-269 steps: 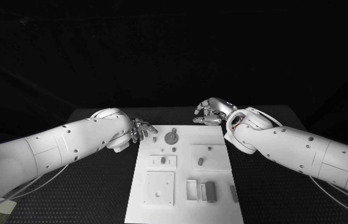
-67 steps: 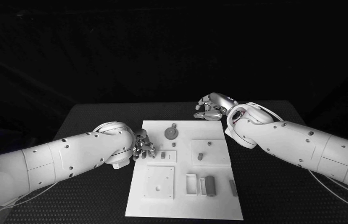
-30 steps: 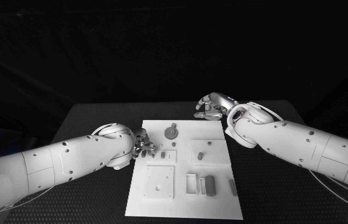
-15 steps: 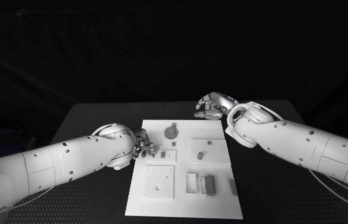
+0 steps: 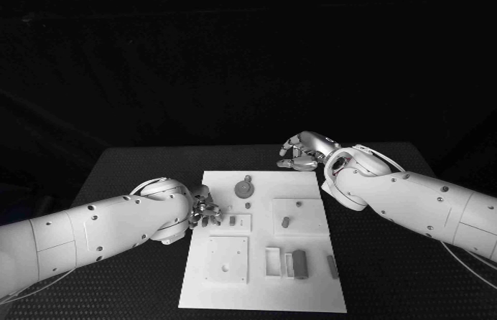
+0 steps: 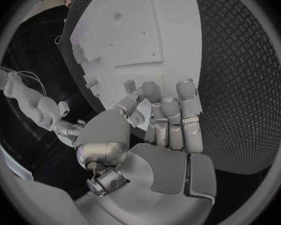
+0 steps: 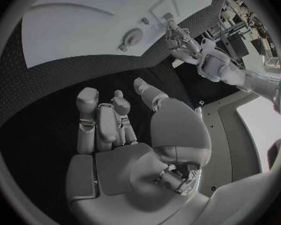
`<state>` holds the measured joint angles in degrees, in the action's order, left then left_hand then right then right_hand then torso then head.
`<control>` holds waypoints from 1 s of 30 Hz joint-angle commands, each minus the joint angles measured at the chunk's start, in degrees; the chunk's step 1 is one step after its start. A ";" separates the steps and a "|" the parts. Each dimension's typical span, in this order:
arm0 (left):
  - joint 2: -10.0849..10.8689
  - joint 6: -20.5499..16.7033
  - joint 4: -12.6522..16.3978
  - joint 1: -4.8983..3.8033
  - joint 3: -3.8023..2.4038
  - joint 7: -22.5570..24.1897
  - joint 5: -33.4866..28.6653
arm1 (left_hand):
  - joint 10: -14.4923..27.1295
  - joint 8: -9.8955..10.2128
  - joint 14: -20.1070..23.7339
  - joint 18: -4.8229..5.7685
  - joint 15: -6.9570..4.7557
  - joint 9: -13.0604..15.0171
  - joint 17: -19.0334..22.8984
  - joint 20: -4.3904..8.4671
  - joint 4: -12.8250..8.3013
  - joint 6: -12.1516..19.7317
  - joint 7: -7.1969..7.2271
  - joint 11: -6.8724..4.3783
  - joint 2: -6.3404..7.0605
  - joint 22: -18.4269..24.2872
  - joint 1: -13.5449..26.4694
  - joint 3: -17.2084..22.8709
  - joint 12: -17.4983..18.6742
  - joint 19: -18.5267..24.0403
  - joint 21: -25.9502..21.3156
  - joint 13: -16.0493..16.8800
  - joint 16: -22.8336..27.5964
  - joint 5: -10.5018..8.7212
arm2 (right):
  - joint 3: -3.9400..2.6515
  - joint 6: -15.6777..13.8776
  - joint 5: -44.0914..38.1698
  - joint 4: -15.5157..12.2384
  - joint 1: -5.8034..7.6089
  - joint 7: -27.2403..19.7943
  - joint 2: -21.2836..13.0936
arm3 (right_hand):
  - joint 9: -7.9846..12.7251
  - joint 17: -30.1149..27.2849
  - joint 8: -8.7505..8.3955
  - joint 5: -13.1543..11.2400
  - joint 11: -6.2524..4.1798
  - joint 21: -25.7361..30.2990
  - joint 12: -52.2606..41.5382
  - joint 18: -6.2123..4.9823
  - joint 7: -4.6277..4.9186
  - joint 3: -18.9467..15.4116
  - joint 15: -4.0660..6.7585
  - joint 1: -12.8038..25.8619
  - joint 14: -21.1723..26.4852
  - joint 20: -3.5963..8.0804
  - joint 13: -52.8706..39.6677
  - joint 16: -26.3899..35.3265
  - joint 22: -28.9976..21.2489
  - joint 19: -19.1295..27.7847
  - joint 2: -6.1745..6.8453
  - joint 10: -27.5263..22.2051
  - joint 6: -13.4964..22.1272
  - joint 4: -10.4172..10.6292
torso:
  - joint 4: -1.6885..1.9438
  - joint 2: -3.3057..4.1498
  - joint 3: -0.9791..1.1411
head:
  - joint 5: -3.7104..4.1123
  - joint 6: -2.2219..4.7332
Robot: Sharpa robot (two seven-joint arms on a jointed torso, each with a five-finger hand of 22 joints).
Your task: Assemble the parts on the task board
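— While the white board [image 5: 264, 245] lay flat on the dimpled black table [image 5: 135, 169], where were the hands?
— Left hand [image 5: 204, 211] at its edge, fingers curled, grasp unclear; right hand [image 5: 302, 155] beyond it, curled, empty. Small grey parts [image 5: 299, 264] sat in its recesses.

— what's on the table?
— a white task board [image 5: 264, 302], lying flat, with raised square blocks.
— and the parts?
— a round grey disc [image 5: 243, 189] at the far end, a small peg [image 5: 285, 222] mid-board, a dark upright block [image 5: 300, 264] near the front.
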<state>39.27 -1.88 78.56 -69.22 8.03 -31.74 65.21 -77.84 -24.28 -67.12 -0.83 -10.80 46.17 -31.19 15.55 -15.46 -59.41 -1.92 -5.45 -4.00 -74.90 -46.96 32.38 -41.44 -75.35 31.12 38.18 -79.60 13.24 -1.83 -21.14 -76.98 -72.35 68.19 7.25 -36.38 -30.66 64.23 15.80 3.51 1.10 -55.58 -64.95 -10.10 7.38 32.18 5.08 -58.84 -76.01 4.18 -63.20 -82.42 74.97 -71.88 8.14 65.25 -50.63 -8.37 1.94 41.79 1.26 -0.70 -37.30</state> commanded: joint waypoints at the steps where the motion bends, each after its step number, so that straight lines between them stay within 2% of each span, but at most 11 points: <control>1: 0.04 1.52 0.51 0.21 0.09 0.03 0.21 | 0.27 -0.15 0.12 -0.48 -0.28 0.05 -0.02 0.39 -0.25 -9.16 1.83 -0.26 -0.46 -1.34 -0.20 0.19 -0.16 0.16 0.25 0.05 -0.28 -0.09 | -0.02 0.51 -0.01 -0.03 -0.03 -0.32 -0.03 | -0.07 -0.07 -0.30 0.07 0.08 0.25 0.30 -4.90 0.32 -0.19 -0.06 0.36 0.40 0.49 0.07 0.28 0.93 -0.02 -0.38 -0.43 -0.10 0.11 | -0.04 0.02 -0.04 | 0.05 -0.01; 16: 0.69 1.77 1.22 0.35 0.09 0.09 0.41 | 0.48 -0.08 0.29 -0.48 -0.22 0.02 0.05 0.36 -0.40 -8.95 1.75 -0.18 0.01 -1.29 -0.24 0.35 -0.11 0.42 0.33 -0.02 -0.18 -0.18 | -0.02 0.51 0.07 -0.09 -0.06 -0.34 -0.12 | -0.08 -0.08 -0.31 0.07 0.08 0.26 0.30 -4.90 0.32 -0.20 -0.06 0.38 0.40 0.48 0.07 0.29 0.93 -0.02 -0.39 -0.43 -0.10 0.14 | 0.04 0.01 -0.03 | 0.13 0.02; 30: 1.14 5.81 1.60 0.40 0.09 -0.44 0.99 | 0.70 0.02 0.48 -0.47 -0.15 -0.03 0.13 0.33 -0.46 -8.73 1.66 -0.10 0.42 -1.26 -0.48 0.56 -0.06 0.65 0.39 -0.10 -0.06 -0.23 | -0.02 0.53 0.17 -0.02 -0.08 -0.35 -0.12 | -0.09 -0.08 -0.33 0.07 0.08 0.27 0.30 -4.90 0.32 -0.19 -0.06 0.39 0.40 0.49 0.08 0.30 0.93 -0.02 -0.39 -0.44 -0.09 0.16 | -0.03 0.04 -0.02 | 0.11 -0.09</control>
<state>40.38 0.25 80.04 -69.19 7.82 -31.74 65.90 -77.50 -24.14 -66.82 -0.83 -10.92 46.10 -31.12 15.66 -15.88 -59.49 -1.85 -5.52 -3.77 -74.94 -47.18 32.65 -41.43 -75.03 31.12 38.17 -79.41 12.79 -1.83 -21.13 -76.83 -72.34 68.14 7.24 -36.50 -30.70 64.18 15.80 3.51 1.12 -55.58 -64.95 -10.10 7.38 32.18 5.07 -58.84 -76.02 4.20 -63.21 -82.42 74.97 -72.06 8.14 65.26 -50.63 -8.37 1.93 41.80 1.22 -0.60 -37.35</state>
